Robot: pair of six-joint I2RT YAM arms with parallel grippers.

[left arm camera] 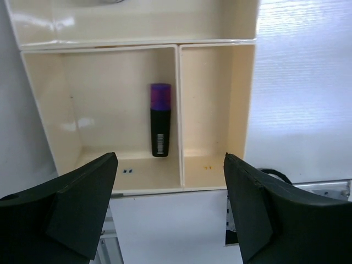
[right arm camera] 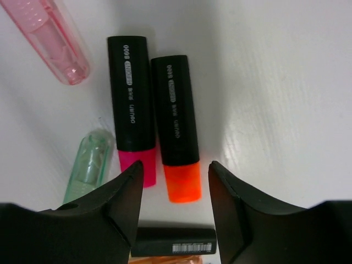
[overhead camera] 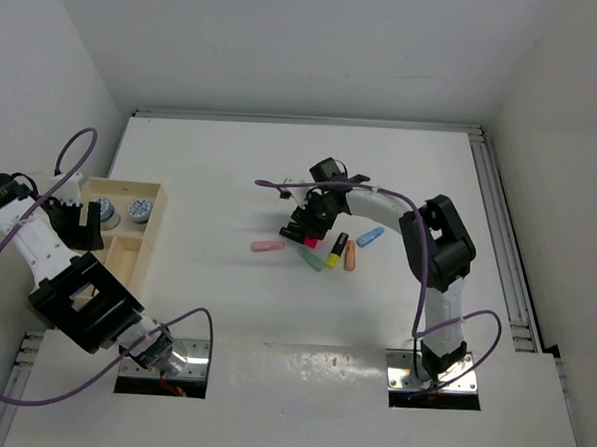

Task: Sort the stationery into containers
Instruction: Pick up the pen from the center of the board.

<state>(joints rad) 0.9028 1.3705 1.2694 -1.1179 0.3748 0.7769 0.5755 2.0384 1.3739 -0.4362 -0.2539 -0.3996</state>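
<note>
My right gripper is open and empty, low over two black highlighters lying side by side, one with an orange end, one with a pink end. The orange end lies between its jaws. A pink stub, a green stub and a crosswise black highlighter lie around them. In the top view this gripper is mid-table. My left gripper is open and empty over the wooden tray, where a purple-ended highlighter lies in a compartment.
On the table lie the pink stub, green stub, yellow-ended highlighter, salmon stub and blue stub. Two patterned rolls sit in the far compartment of the tray at the left edge.
</note>
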